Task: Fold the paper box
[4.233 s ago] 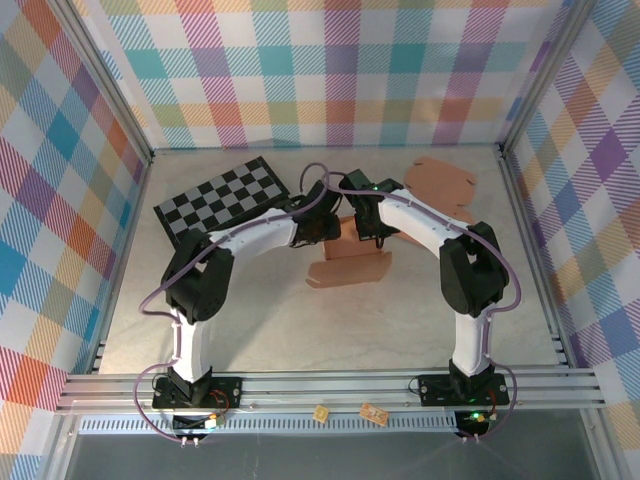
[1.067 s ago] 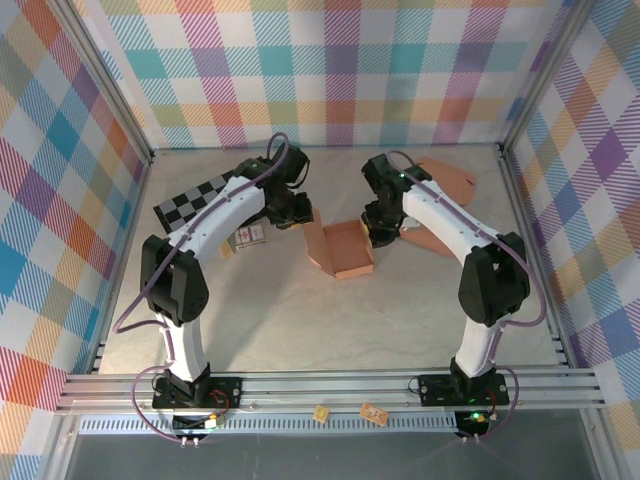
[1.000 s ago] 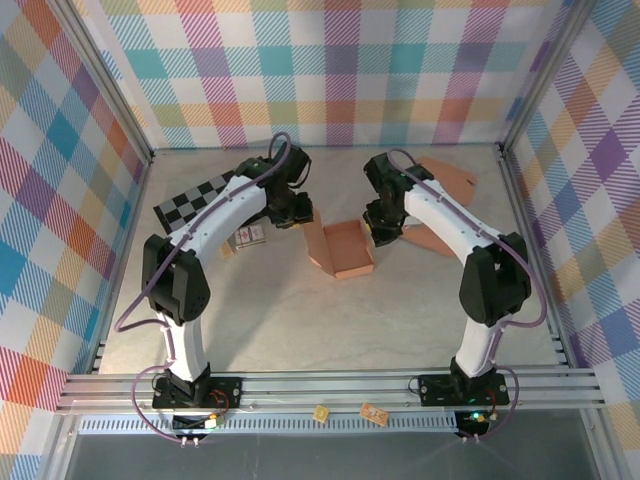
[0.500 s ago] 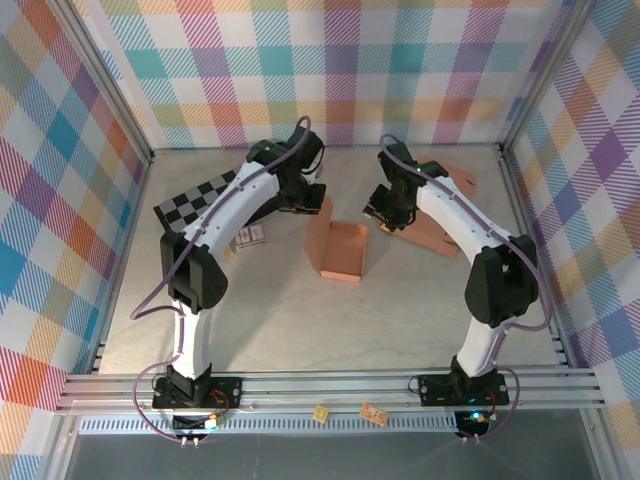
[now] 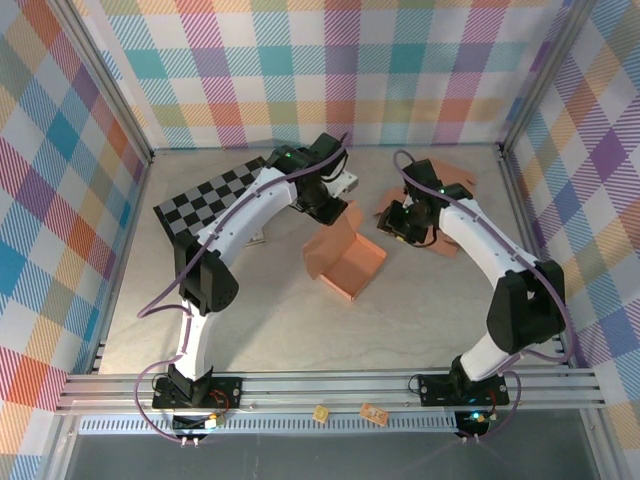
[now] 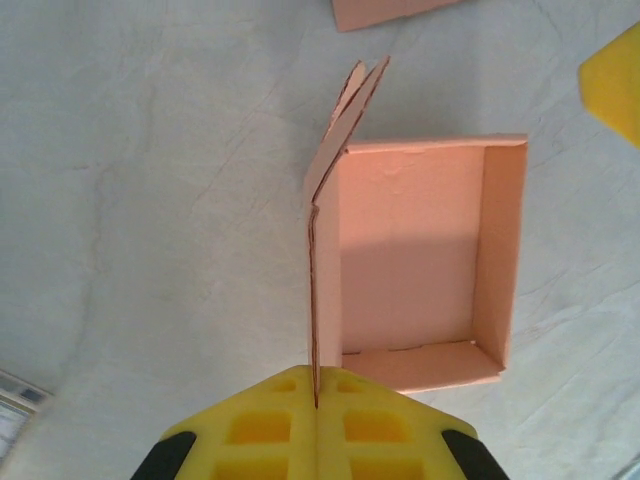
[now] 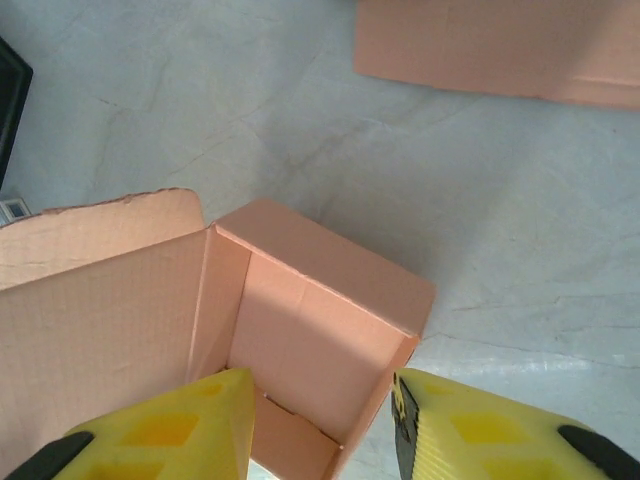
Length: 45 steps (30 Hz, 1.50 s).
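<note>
The left claw [image 6: 315, 405] is pinching the upright lid flap [image 6: 313, 250] of the paper box [image 6: 420, 270] edge-on, its yellow pads pressed flat together on the thin card. Compared with a second ago, this claw is sitting farther to the right over the bench [image 5: 250, 310]. The box is now lying on a diagonal rather than roughly square to the back wall, with its open tray facing up near the middle of the bench. The right claw [image 7: 320, 430] is hanging with its pads partway apart and is gripping nothing. It is hovering above one corner of the tray, and from overhead it is sitting just to the right of the box, having drawn back from the tray wall it was close against a second ago. Flat cardboard blanks [image 7: 500, 50] are lying on the bench beyond the box, and the checkerboard [image 5: 200, 200] is lying at the back left, where it was before.
</note>
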Each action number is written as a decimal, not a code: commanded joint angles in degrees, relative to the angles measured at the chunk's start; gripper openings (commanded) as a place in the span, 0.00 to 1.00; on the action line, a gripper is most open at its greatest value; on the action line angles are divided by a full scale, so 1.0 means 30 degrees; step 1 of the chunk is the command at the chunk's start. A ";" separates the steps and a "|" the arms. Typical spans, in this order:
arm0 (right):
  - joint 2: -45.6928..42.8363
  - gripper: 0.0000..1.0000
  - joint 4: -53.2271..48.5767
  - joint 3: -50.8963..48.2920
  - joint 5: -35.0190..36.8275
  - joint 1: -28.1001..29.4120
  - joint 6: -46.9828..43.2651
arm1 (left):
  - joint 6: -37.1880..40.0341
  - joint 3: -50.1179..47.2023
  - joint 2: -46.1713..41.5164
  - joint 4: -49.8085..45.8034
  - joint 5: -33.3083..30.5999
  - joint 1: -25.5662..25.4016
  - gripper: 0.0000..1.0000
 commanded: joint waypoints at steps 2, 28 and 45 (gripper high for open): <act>-0.1707 0.42 0.0358 -0.1380 0.0055 0.0067 0.0320 | 0.3232 0.1260 0.0331 -0.0742 -0.1774 -0.0326 0.00; -0.2923 0.54 0.1578 -0.3615 -0.1133 0.0067 -0.1972 | 0.4946 -0.1102 -0.1711 0.3297 -0.6395 -0.2144 0.57; -0.0295 0.63 0.3810 -0.0267 -0.4234 0.0068 -1.0464 | -0.8937 -1.3157 -1.0848 0.4543 -0.0661 0.2382 0.71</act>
